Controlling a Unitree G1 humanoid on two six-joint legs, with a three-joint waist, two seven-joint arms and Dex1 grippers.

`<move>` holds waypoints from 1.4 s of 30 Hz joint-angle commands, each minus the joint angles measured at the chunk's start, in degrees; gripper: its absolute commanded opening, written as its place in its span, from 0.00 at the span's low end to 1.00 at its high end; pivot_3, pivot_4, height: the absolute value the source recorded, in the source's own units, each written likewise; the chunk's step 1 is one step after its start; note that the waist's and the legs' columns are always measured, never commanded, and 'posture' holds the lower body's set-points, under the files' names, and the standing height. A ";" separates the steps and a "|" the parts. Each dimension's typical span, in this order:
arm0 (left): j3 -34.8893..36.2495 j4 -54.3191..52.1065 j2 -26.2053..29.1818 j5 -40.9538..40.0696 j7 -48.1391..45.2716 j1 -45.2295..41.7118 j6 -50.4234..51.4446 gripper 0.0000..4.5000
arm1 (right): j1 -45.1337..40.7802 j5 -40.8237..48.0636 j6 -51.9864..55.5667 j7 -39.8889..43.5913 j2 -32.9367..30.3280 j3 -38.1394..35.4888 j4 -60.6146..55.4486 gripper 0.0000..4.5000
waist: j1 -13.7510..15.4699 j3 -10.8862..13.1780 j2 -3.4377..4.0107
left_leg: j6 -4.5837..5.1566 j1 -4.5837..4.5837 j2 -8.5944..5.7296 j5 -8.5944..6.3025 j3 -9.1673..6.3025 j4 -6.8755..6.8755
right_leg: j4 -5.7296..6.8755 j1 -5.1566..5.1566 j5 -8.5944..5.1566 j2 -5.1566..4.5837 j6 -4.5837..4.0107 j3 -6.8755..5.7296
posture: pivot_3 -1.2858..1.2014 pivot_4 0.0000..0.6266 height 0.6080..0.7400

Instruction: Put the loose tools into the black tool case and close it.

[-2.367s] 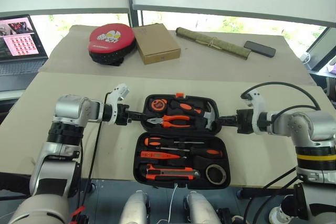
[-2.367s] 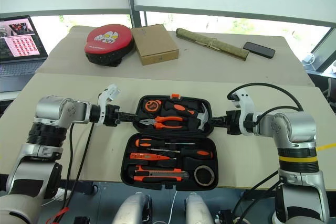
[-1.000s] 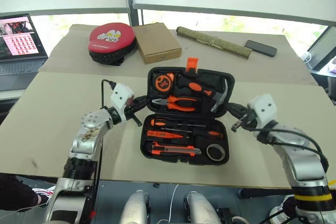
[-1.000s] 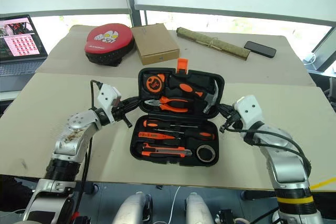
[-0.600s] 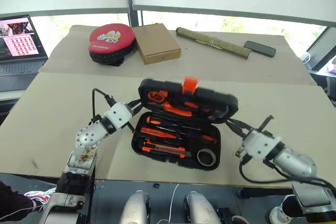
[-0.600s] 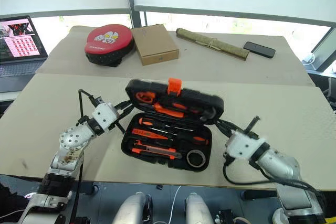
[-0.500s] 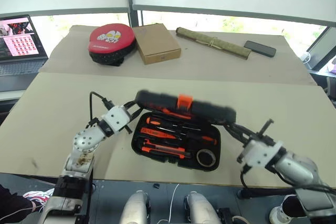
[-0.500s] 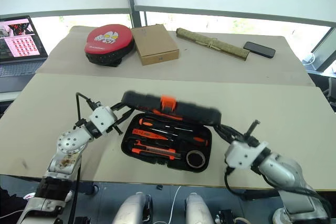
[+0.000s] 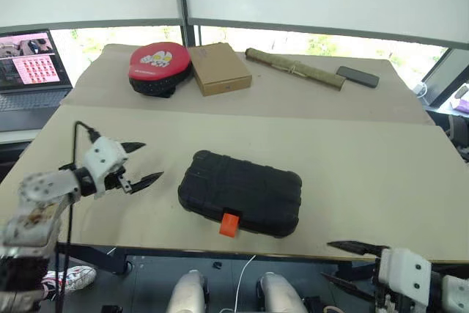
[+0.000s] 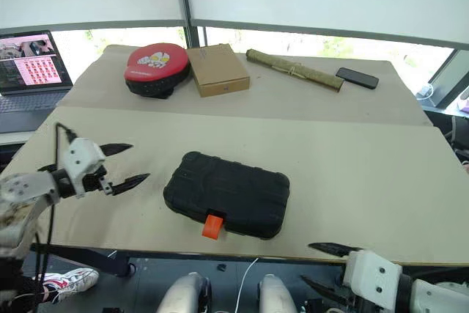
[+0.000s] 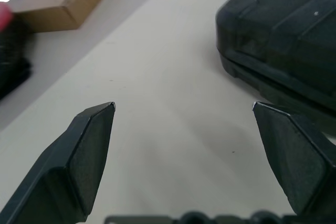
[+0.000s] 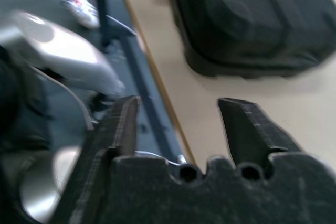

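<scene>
Gaping wide, the left end effector (image 9: 136,163) hovers empty just left of the black tool case (image 9: 240,193), which lies shut on the worktop (image 9: 352,152); the right end effector (image 9: 344,264), seemingly parted, hangs past the worktop's near edge.

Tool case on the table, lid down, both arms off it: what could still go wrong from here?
1. The orange latch sticks out from the front of the black tool case; whether it is fastened cannot be told, so the lid might spring open.
2. The case sits close to the table's near edge, with the latch facing it, so a nudge from the right gripper, low beyond that edge, could push it off.
</scene>
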 commanded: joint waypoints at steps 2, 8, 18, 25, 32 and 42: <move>-8.60 15.29 -5.02 8.29 -3.78 -14.43 -10.55 0.66 | -10.45 0.26 7.70 1.81 -0.81 9.51 -0.93 0.21 | 0.57 -0.10 -0.16 | 0.32 -0.19 -0.12 0.19 0.13 0.01 | -0.04 -0.11 0.11 0.04 -0.05 -0.06 | 0.52 0.24 1.00; -13.73 29.49 -11.86 13.52 -4.47 -25.28 -20.04 0.12 | -23.10 -4.14 13.56 1.48 2.29 20.21 2.66 0.00 | 0.40 -0.12 -0.21 | 0.50 -1.11 -0.23 0.21 0.06 0.05 | -0.02 -0.62 0.56 0.16 0.35 -0.01 | 0.52 0.24 1.00; -15.71 26.81 -14.58 10.47 -15.37 -25.31 -18.69 0.00 | -38.68 -11.23 17.60 -7.45 10.66 18.36 16.72 0.00 | 0.32 -0.10 -0.22 | 0.53 -1.18 -0.25 0.17 0.07 0.22 | 0.09 -0.67 0.59 0.15 0.44 0.00 | 0.52 0.24 1.00; -13.62 10.87 -11.02 4.49 -20.13 -19.23 -5.65 0.00 | -43.02 -14.20 14.90 -8.40 11.31 14.36 26.95 0.00 | 0.67 -0.08 -0.14 | 0.55 -1.25 -0.26 0.16 0.06 0.30 | 0.14 -0.69 0.59 0.13 0.50 0.00 | 0.52 0.24 1.00; -9.56 5.06 -11.03 -2.65 -19.25 -25.87 12.42 0.00 | -37.70 -9.69 16.48 -0.69 7.42 9.83 22.27 0.00 | 0.66 -0.07 -0.12 | 0.56 -1.38 -0.28 0.15 -0.04 0.47 | 0.18 -0.70 0.58 0.13 0.53 -0.05 | 0.52 0.24 1.00; -21.16 1.87 -16.28 5.39 -20.56 -25.32 4.68 0.00 | -37.16 -1.58 27.35 1.81 6.04 9.86 9.03 0.00 | 0.35 -0.10 0.01 | 0.64 -1.26 -0.28 0.10 -0.06 0.55 | 0.17 -0.56 0.57 0.16 0.55 -0.02 | 0.52 0.24 1.00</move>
